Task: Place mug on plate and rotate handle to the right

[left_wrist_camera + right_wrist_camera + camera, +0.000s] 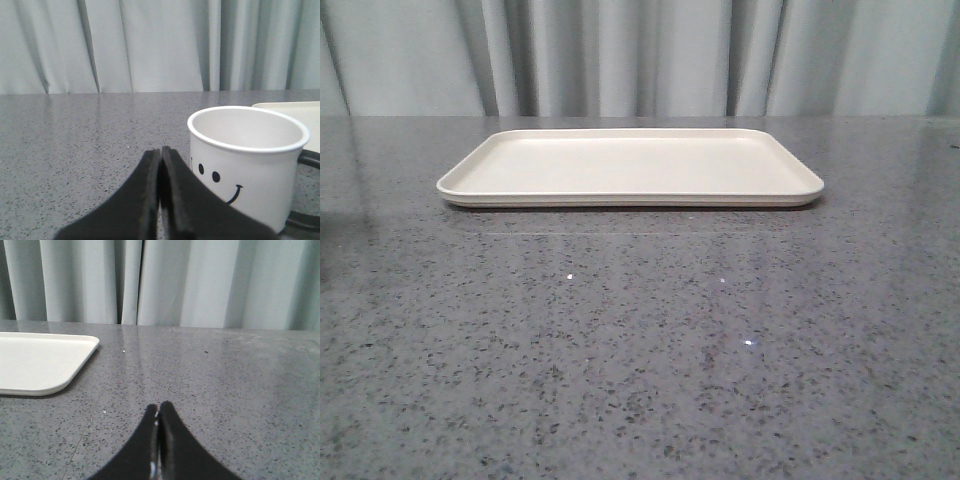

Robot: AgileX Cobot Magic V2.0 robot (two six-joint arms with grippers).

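The cream plate [630,165] lies empty on the grey table in the front view, past the middle. The white mug [247,165] with a black smiley face shows clearly only in the left wrist view, standing upright on the table close beside my left gripper [161,150], which is shut and empty. Its black handle [306,190] points away from the gripper, toward the plate's corner [290,112] behind the mug. My right gripper [159,406] is shut and empty, low over bare table, with the plate's corner [45,362] off to one side. Apart from a dark bit of the mug's handle or my left gripper at the left edge, neither gripper nor the mug shows in the front view.
A speckled grey stone table [640,350] fills the front view. A pale pleated curtain [640,55] hangs behind its far edge.
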